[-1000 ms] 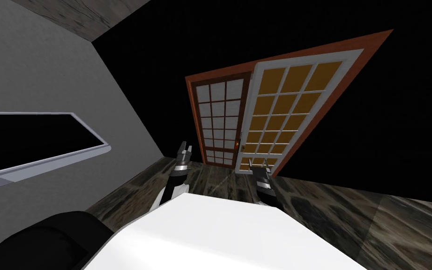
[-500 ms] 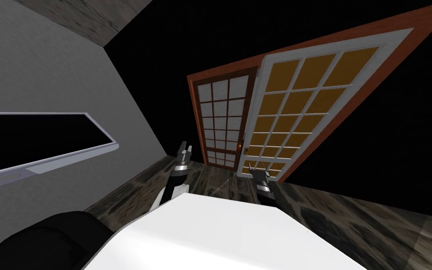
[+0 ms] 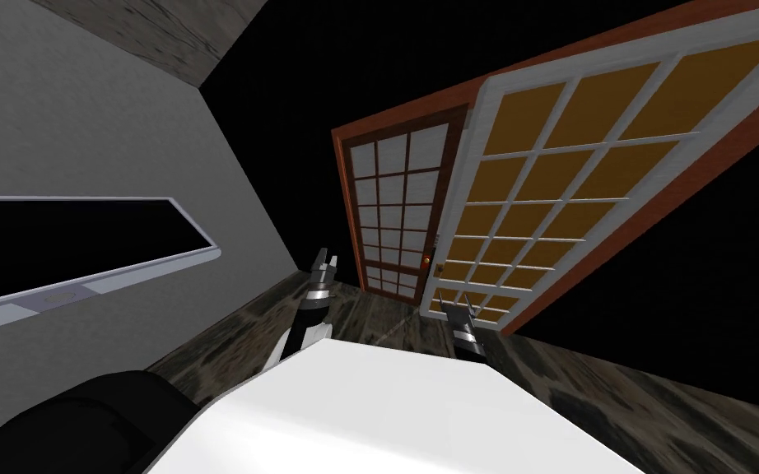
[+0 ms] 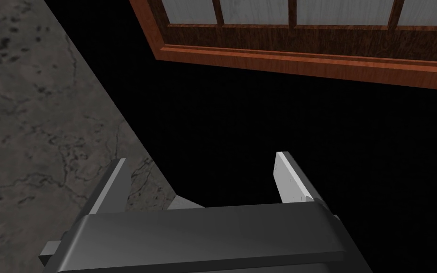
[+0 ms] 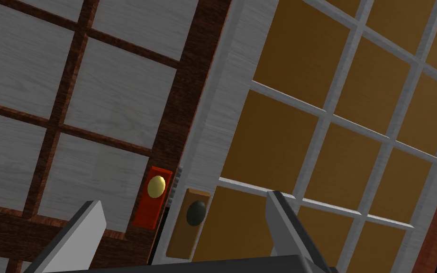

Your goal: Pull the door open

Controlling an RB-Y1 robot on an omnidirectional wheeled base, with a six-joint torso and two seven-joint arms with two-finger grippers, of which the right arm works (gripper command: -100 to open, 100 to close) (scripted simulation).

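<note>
The door (image 3: 551,206), a white-framed leaf with amber panes, stood ahead to the right, and my right pincer (image 5: 184,199) hung spread wide near its dark knob (image 5: 196,212), ready, I judged, to close on it, while my left pincer (image 4: 201,159) hung open, idle.

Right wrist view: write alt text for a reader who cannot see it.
The open right gripper faces two knobs side by side: a dark knob on the white-framed leaf with amber panes, a gold knob on the brown-framed leaf with pale panes.
</note>
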